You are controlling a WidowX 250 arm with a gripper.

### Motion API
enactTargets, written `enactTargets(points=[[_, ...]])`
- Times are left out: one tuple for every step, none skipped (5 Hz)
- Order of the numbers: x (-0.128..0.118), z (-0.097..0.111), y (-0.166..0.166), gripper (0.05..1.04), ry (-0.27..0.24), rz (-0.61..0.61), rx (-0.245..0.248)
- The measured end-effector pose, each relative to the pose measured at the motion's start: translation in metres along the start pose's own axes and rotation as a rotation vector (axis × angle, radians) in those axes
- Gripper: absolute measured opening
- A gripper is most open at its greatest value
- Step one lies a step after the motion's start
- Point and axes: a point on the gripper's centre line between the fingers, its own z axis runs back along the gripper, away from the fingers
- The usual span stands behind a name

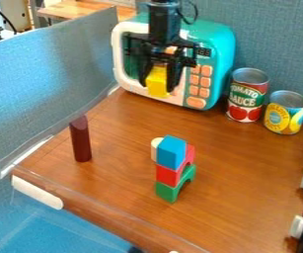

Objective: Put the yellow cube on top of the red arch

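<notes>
1. Bench [246, 178], wood-brown, carries the toy microwave.
2. Toy microwave [219, 52], teal and white, stands at the back, its front towards the camera.
3. Tomato sauce can [247, 96] and shorter yellow-labelled can [286, 112] stand upright to the right of the microwave.
4. Black hand [159, 87] hangs in front of the microwave, pointing down, pinching the yellow cube.
5. Dark red block [80, 139], long axis upright, stands forward and left of the microwave.
6. Stack, forward of the microwave: blue block [171, 152] uppermost, red arch [168, 175] beneath, green arch [169, 191] lowest. Both arches run slantwise, front left to back right.
7. Yellow cube [157, 80], in front of the microwave, looks taller than wide, its longer axis near upright.
</notes>
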Motion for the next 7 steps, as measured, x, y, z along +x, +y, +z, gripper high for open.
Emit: enactTargets(points=[[0.003,-0.001,-0.013,0.582,-0.016,-0.036,0.026],[-0.003,-0.013,-0.028,0.582,0.009,-0.069,0.027],[-0.007,-0.029,-0.033,0.582,0.043,-0.047,0.019],[-0.007,-0.038,-0.037,0.582,0.056,-0.052,0.020],[-0.009,-0.042,-0.037,0.582,0.068,-0.044,0.027],[-0.013,-0.046,-0.036,0.582,0.079,-0.028,0.026],[-0.020,-0.053,-0.037,0.582,0.103,0.000,0.024]])
